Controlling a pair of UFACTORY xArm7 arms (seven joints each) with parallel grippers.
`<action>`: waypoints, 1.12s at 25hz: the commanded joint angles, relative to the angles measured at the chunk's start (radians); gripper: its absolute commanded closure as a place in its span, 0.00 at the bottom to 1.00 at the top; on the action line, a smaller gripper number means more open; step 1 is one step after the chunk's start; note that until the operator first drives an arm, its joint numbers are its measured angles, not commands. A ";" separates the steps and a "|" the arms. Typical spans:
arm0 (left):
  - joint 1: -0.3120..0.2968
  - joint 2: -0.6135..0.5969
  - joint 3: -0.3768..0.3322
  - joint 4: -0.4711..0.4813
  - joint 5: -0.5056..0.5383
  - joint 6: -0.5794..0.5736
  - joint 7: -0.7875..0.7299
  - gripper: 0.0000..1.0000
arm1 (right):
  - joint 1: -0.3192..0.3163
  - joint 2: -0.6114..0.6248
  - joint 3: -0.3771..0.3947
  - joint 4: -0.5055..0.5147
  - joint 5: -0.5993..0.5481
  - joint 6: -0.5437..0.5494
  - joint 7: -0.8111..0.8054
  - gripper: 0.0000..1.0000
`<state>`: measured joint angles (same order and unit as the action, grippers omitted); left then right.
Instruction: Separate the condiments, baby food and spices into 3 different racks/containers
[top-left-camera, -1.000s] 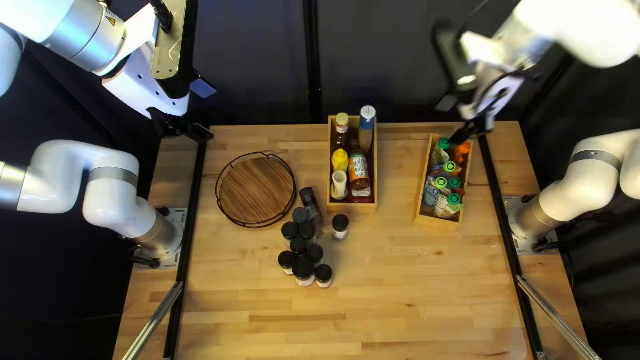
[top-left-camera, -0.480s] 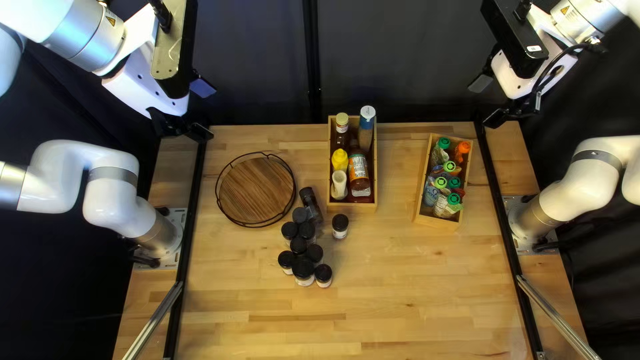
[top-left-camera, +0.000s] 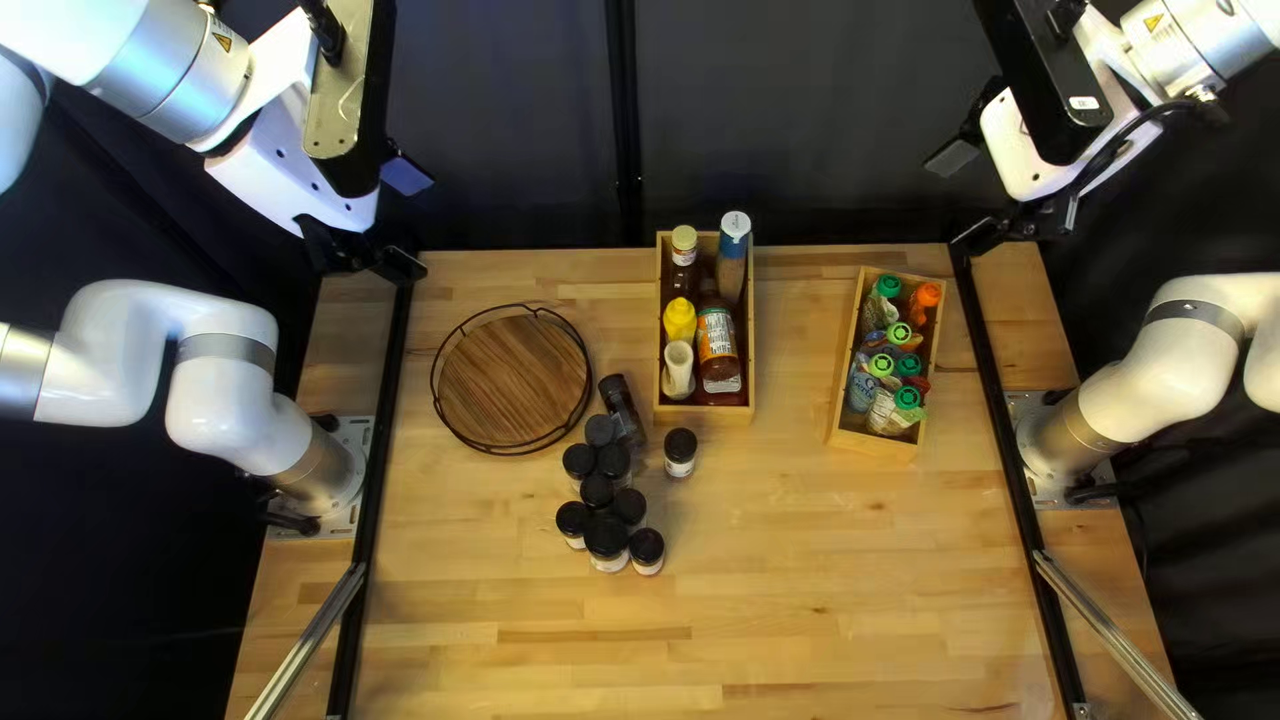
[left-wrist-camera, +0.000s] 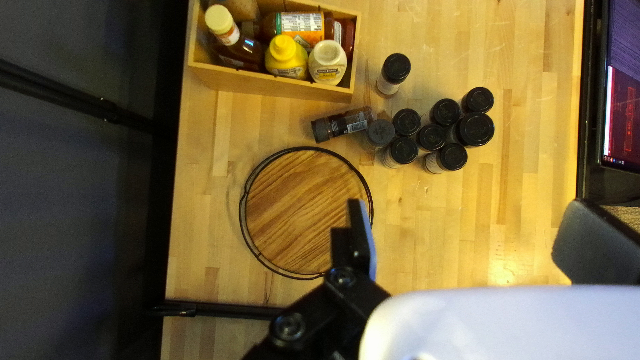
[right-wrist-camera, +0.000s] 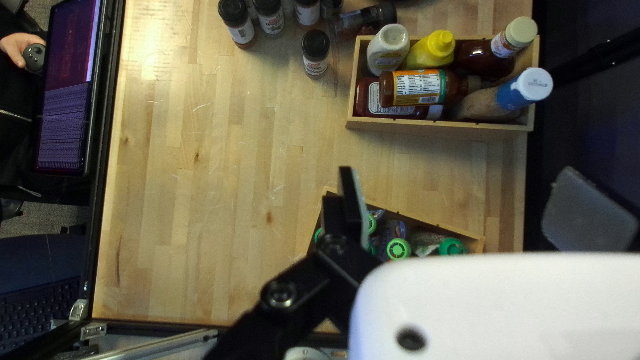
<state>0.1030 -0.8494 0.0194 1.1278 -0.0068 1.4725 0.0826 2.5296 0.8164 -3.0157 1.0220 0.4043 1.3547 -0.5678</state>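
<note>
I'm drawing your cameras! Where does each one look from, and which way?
Top left: above the near edge of the table, slanting down toward the curtain; my left arm and right arm show.
Left wrist: on that arm, facing down past my left gripper at the round board.
Right wrist: likewise, past my right gripper at the pouch box; a person's hand shows.
Both wrist views share the condiment box.

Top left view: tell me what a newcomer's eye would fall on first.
Probably the round wooden tray with its black wire rim, left of the middle. Next, likely the huddle of black-lidded jars in front of it, to its right. The bright yellow bottle in the middle wooden box would probably catch the eye too.
</note>
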 commanded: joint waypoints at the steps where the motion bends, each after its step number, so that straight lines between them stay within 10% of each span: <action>1: 0.000 0.000 0.000 0.000 0.000 0.000 0.000 0.00 | 0.000 0.000 0.000 0.000 0.000 0.000 0.000 0.00; 28: -0.005 0.024 0.006 0.002 -0.019 -0.015 -0.008 0.00 | 0.000 0.000 0.000 0.000 0.000 0.000 0.000 0.00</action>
<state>0.1026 -0.8479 0.0219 1.1273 -0.0115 1.4704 0.0808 2.5296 0.8163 -3.0156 1.0220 0.4043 1.3547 -0.5678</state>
